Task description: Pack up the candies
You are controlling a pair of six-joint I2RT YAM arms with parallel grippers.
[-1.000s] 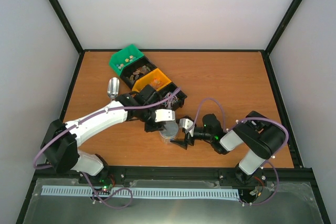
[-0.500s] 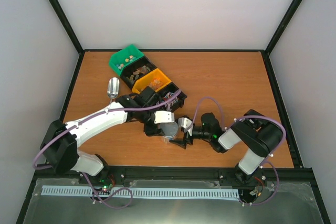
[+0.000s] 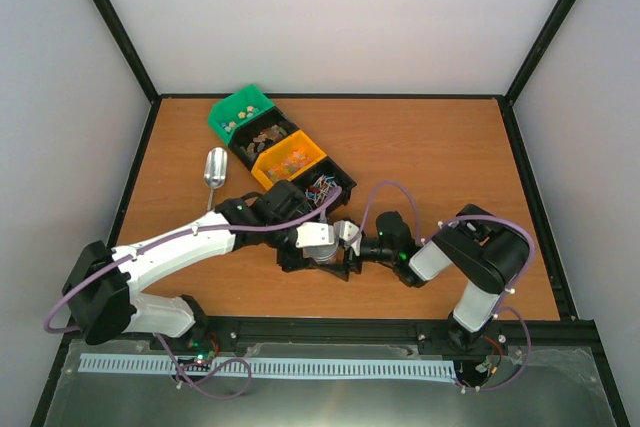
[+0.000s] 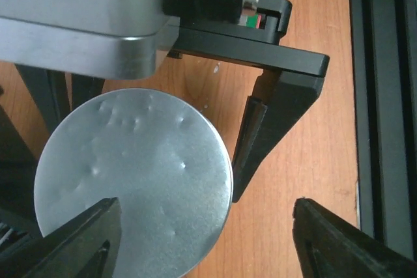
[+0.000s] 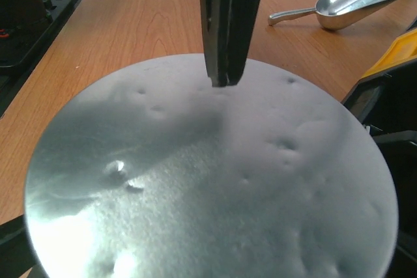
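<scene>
A brown wooden table [image 3: 440, 167] is seen from above. Two arms are counted on it: a white left arm [image 3: 180, 242] entering from the lower left and a black right arm [image 3: 480, 262] from the lower right. The two grippers are found close together just below the frame's centre. The left gripper [image 4: 206, 201] is spread wide with nothing grasped; one fingertip [image 4: 98, 226] is seen over the lid, the other over bare wood. The right gripper [image 3: 340, 255] is placed with one finger [image 4: 260, 141] against the lid's rim, and whether it is clamped cannot be told.

Four plastic bins are counted, lined up touching in a diagonal row in the upper left-centre: a green bin [image 3: 250, 95], a dark bin [image 3: 285, 123], a yellow bin [image 3: 262, 162] and a black bin [image 3: 348, 183]. One round silver lid [image 5: 215, 180], lightly dented, is seen lying flat under the grippers. One silver metal scoop [image 3: 215, 167] is laid left of the bins, apart from them.

The candies [image 3: 295, 155] are held in all four bins. They are seen as tiny wrapped pieces, too small and too many to be counted. Pale brownish ones are seen in the green bin, brownish-gold in the dark bin, orange-yellow in the yellow bin, and red, blue and white in the black bin.
</scene>
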